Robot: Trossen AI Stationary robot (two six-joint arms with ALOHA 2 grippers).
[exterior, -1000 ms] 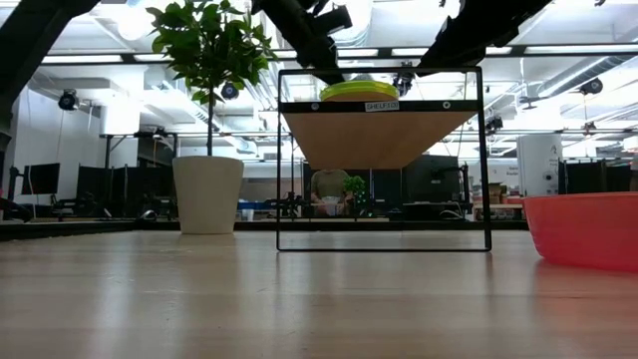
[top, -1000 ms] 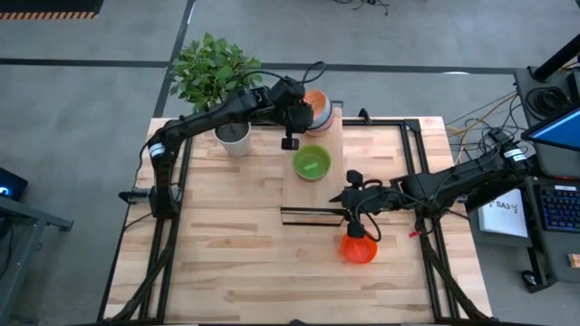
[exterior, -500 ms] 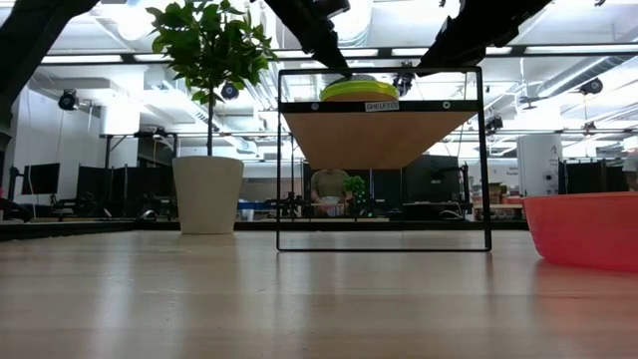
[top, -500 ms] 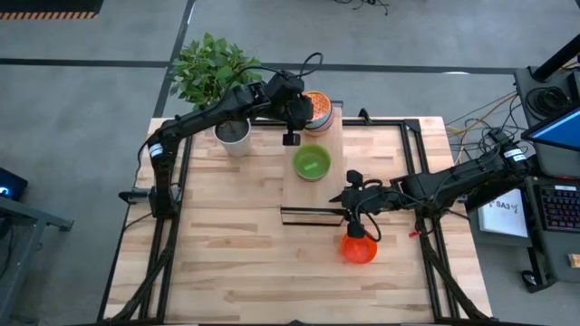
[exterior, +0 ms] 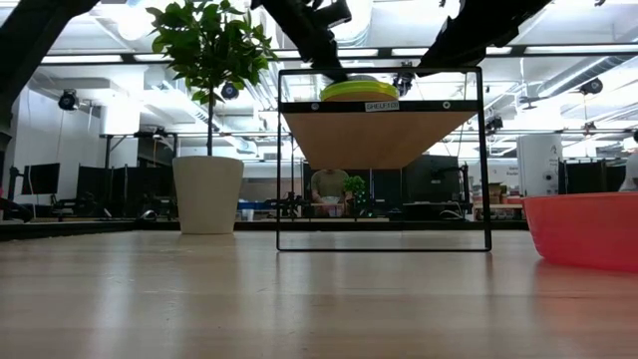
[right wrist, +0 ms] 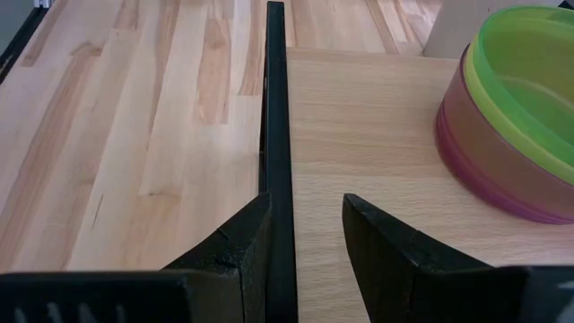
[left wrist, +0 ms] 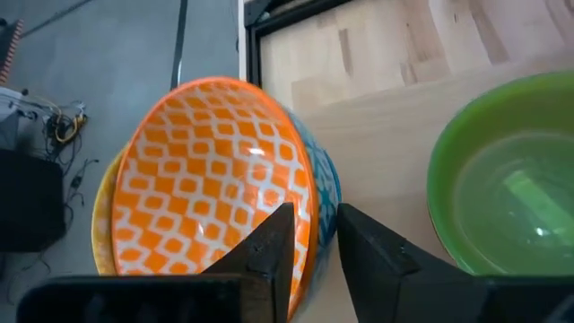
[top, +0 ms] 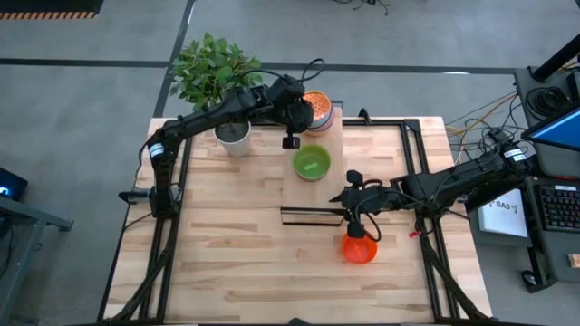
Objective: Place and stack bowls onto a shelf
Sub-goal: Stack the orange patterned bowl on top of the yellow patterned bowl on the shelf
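Note:
The shelf (top: 308, 195) of pale wood with a dark frame stands mid-table. At its far end a stack has an orange-and-white patterned bowl (left wrist: 215, 188) on top, over a blue bowl (left wrist: 328, 193) and a yellow one (left wrist: 103, 229). My left gripper (left wrist: 314, 238) is part open around the orange bowl's rim. A green bowl (top: 312, 163) tops a second stack, over amber and purple bowls (right wrist: 502, 170). A red bowl (top: 359, 249) rests on the table near the shelf's near end. My right gripper (right wrist: 305, 224) hovers open over the shelf's near end, its fingers either side of the dark frame bar (right wrist: 273, 108). My left gripper is loose around the orange patterned bowl's rim (left wrist: 307, 211), on the side toward the green bowl. One finger (left wrist: 269, 256) is inside the bowl and one (left wrist: 377, 260) outside. The fingers come from above, slanting down. The bowl sits slightly tilted in the blue bowl.
A white plant pot (top: 234, 136) with a leafy plant (exterior: 207, 194) stands at the table's far left, beside my left arm. Bare tabletop lies left of the shelf (top: 217, 235). The shelf's board stands raised on its frame (exterior: 379, 105).
My left gripper has stayed in place at the stack at the shelf's far end, loosening its hold on the orange bowl.

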